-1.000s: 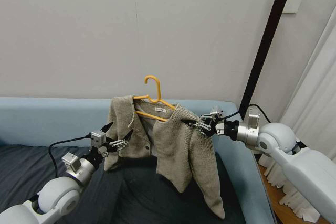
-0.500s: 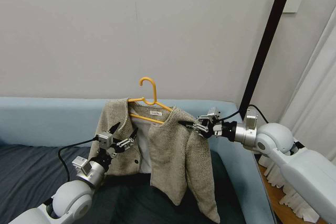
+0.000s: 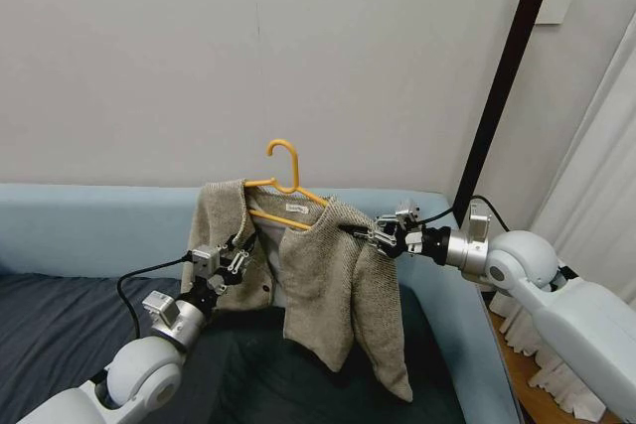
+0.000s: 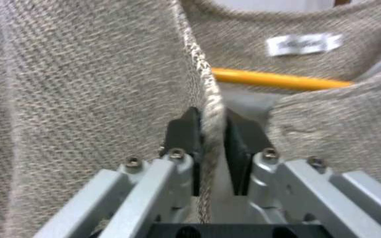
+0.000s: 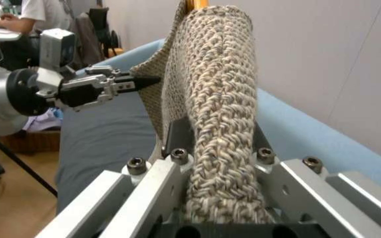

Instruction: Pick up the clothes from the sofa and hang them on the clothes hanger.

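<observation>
A beige knit cardigan (image 3: 328, 285) hangs on an orange hanger (image 3: 282, 143), held up in the air above the blue sofa (image 3: 99, 215). My left gripper (image 3: 238, 248) is shut on the cardigan's left front edge, below the collar. In the left wrist view the gripper (image 4: 210, 139) pinches that edge of the cardigan (image 4: 91, 89), with the hanger bar (image 4: 277, 79) just beyond. My right gripper (image 3: 366, 235) is shut on the cardigan's right shoulder. The right wrist view shows the gripper (image 5: 220, 148) clamped on the knit cardigan (image 5: 220, 74), with the left gripper (image 5: 134, 82) farther off.
A black clothes rack post (image 3: 502, 86) rises at the right, past the sofa's end. A dark blanket (image 3: 60, 325) covers the sofa seat. A pale curtain (image 3: 596, 196) hangs at the far right. A plain wall stands behind.
My left gripper, open beside the cardigan before, has moved up and shut on its front edge. The hanger and cardigan have shifted slightly with the right gripper.
</observation>
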### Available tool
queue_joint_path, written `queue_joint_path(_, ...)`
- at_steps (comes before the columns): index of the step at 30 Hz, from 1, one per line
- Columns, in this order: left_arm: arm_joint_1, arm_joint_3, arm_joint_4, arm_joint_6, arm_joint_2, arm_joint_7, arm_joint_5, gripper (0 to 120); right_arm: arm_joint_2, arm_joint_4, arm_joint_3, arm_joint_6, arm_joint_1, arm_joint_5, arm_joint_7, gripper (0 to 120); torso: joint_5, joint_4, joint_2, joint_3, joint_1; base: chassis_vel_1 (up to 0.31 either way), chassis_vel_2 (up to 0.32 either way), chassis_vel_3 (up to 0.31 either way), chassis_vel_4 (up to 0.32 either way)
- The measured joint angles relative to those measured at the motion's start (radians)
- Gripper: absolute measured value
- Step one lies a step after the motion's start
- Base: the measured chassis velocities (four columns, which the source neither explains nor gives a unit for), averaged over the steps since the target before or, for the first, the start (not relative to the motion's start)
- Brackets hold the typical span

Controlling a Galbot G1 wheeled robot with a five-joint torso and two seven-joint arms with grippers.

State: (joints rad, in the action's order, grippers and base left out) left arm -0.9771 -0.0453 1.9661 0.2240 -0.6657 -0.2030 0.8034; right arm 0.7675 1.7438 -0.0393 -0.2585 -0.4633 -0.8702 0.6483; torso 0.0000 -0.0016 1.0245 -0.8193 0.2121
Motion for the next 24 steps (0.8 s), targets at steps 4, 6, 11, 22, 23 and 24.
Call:
queue_joint_path(4, 0.003, 0.007, 0.009, 0.01, -0.007, 0.027, 0.001, 0, 0.013, 0.005, -0.01, -0.008, 0.001, -0.014, -0.023, 8, 0.0, 0.0, 0.0, 0.0, 0.0, 0.0, 0.0, 0.0, 0.0)
queue_joint_path(6, 0.006, 0.012, 0.009, 0.012, -0.009, 0.032, 0.001, 0, 0.016, 0.007, -0.013, -0.009, 0.002, -0.019, -0.027, 8, 0.0, 0.0001, 0.0, 0.0, 0.0, 0.0, 0.0, 0.0, 0.0)
queue_joint_path(11, 0.011, 0.018, 0.003, 0.017, -0.015, 0.047, -0.007, 0, 0.018, 0.007, -0.015, -0.009, 0.005, -0.026, -0.029, 8, 0.0, 0.0, 0.0, 0.0, 0.0, 0.0, 0.0, 0.0, 0.0)
queue_joint_path(22, -0.028, 0.046, -0.004, 0.032, -0.024, 0.112, -0.102, 0, 0.023, 0.02, -0.028, -0.025, 0.021, -0.111, -0.122, 8, -0.0001, 0.0001, 0.0, 0.0, 0.0, 0.0, 0.0, 0.0, 0.0)
queue_joint_path(23, -0.031, 0.047, -0.005, 0.032, -0.027, 0.113, -0.105, 0, 0.024, 0.021, -0.03, -0.025, 0.021, -0.115, -0.127, 8, -0.0001, 0.0, 0.0, 0.0, 0.0, 0.0, 0.0, 0.0, 0.0)
queue_joint_path(24, -0.033, 0.048, -0.007, 0.032, -0.03, 0.113, -0.107, 0, 0.026, 0.021, -0.032, -0.026, 0.021, -0.122, -0.134, 8, -0.0001, 0.0001, 0.0, 0.0, 0.0, 0.0, 0.0, 0.0, 0.0)
